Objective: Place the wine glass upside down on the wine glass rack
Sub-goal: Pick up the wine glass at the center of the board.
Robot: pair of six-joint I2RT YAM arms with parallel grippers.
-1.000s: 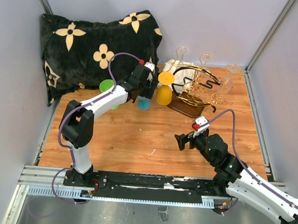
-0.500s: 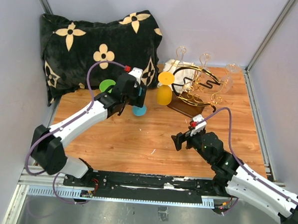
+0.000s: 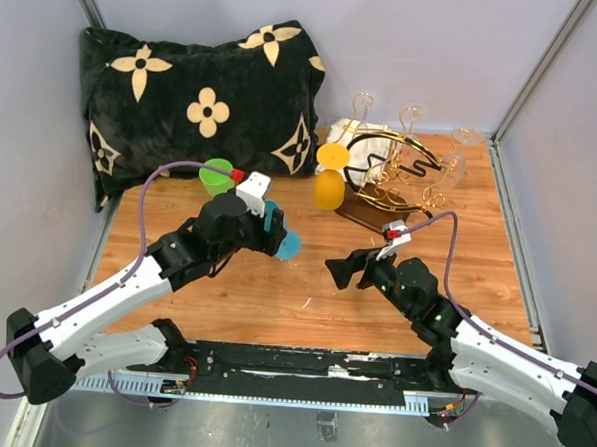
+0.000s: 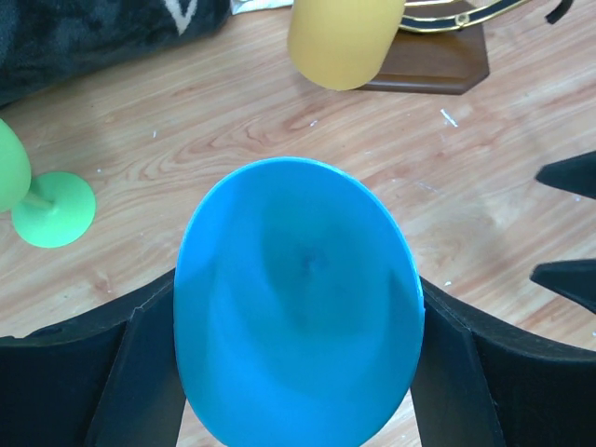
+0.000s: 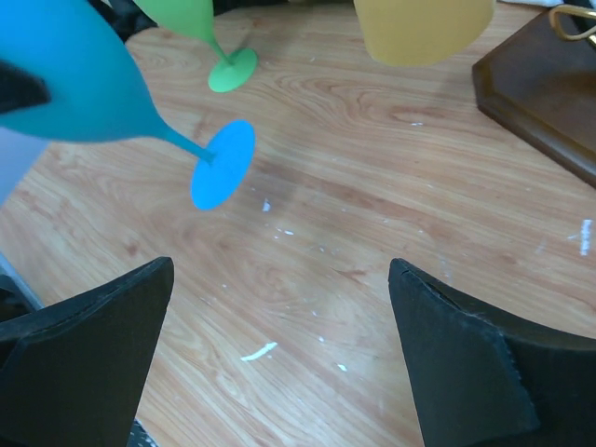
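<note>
Blue opaque wine glass [image 4: 298, 279], gripped around its bowl by the clenched black fingers [image 4: 121, 372] of the left gripper [image 3: 268, 227]. It is held clear of the light wooden tabletop [image 3: 275, 292]. Its thin stem and flat round foot [image 5: 223, 165] point toward the right arm. The glass is not on the gold wire wine glass rack [image 3: 396, 179], which stands on a dark brown wooden base [image 5: 540, 93] at the far right of the table, apart from the held glass.

A yellow wine glass [image 3: 329, 180] hangs at the rack's left side, foot above bowl, and clear glasses [image 3: 413, 117] sit on its far hooks. A green wine glass [image 3: 217, 176] stands by the black flower-patterned cushion [image 3: 185, 87].

The right gripper [image 5: 279, 372] hovers low over bare wood between glass and rack. Its jaws are spread wide and hold nothing.
</note>
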